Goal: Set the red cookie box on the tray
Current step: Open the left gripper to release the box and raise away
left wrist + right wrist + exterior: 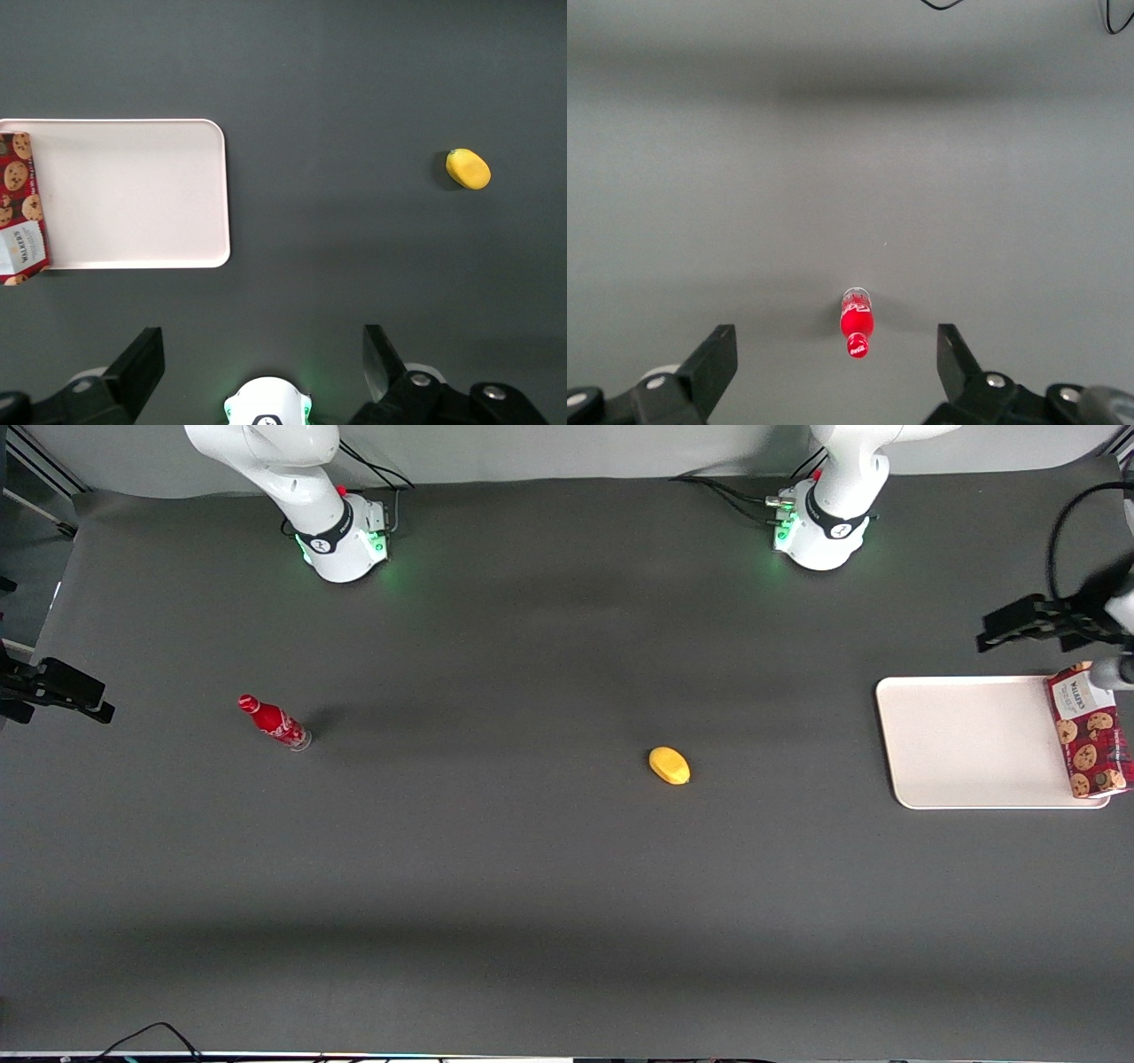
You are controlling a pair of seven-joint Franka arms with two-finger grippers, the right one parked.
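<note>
The red cookie box (pixel 1088 731) lies flat along the short end of the cream tray (pixel 970 740), at the working arm's end of the table. Its white-label end pokes slightly past the tray rim that is farther from the front camera. In the left wrist view the box (pixel 19 208) rests on the same end of the tray (pixel 133 190). My left gripper (pixel 997 629) hangs high above the table, beside the tray and farther from the front camera. The gripper (pixel 263 354) is open, its fingers wide apart with nothing between them.
A small yellow lemon-like object (pixel 669 765) lies mid-table, also visible from the left wrist (pixel 468 168). A small red soda bottle (pixel 275 723) lies toward the parked arm's end. The working arm's white base (pixel 819 531) stands at the table's back edge.
</note>
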